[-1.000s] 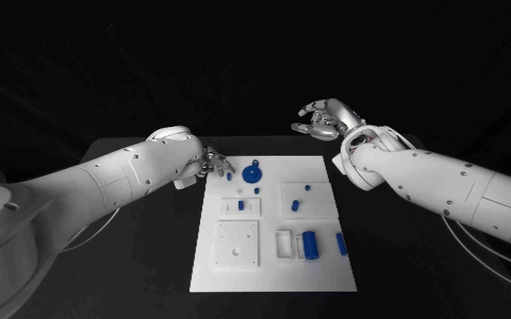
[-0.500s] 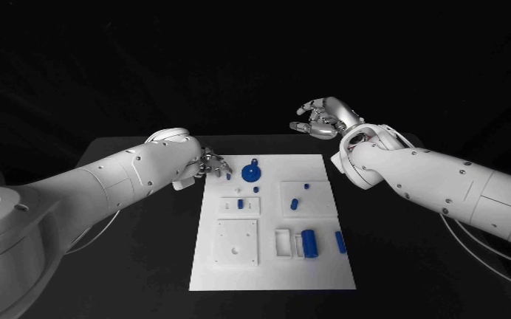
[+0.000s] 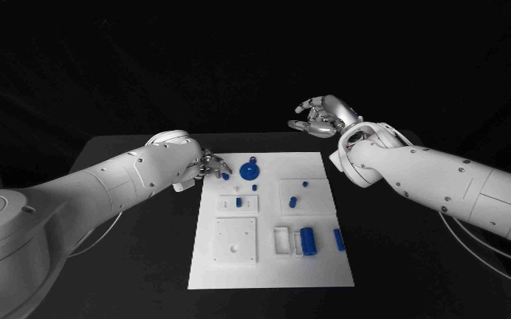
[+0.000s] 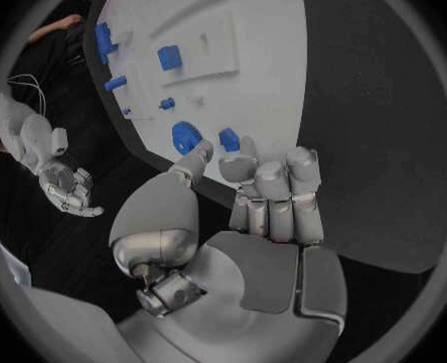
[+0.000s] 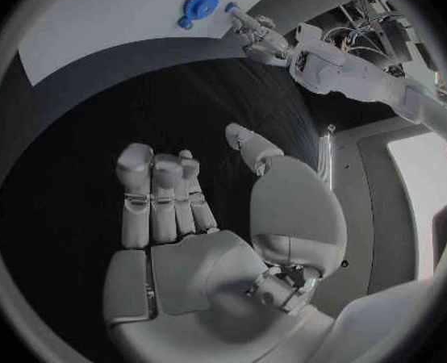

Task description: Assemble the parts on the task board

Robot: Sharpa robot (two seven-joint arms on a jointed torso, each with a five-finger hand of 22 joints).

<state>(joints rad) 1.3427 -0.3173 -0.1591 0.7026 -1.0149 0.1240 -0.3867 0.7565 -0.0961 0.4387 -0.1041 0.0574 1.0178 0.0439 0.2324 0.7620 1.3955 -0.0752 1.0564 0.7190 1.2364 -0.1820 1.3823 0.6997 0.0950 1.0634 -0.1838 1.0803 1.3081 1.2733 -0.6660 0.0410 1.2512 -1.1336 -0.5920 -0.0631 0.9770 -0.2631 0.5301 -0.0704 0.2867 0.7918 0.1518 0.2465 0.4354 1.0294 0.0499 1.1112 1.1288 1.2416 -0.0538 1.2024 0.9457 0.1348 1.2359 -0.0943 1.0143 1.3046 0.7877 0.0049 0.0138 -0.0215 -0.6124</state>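
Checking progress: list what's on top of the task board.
On the task board: a blue gear, small blue pegs, raised white blocks. Anything beneath them is hidden.

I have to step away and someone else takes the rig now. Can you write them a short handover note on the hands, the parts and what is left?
Left hand: at the far left corner of the task board, fingertips close to a small blue part; whether it touches it is unclear.
Right hand: raised beyond the board's far right corner, holding nothing, fingers loosely curled.
Parts: blue round piece near the far edge, small blue pieces on the middle plates, blue cylinder near the right front.
Done: cannot tell which parts are seated.
Left: pick up and fit the loose parts.
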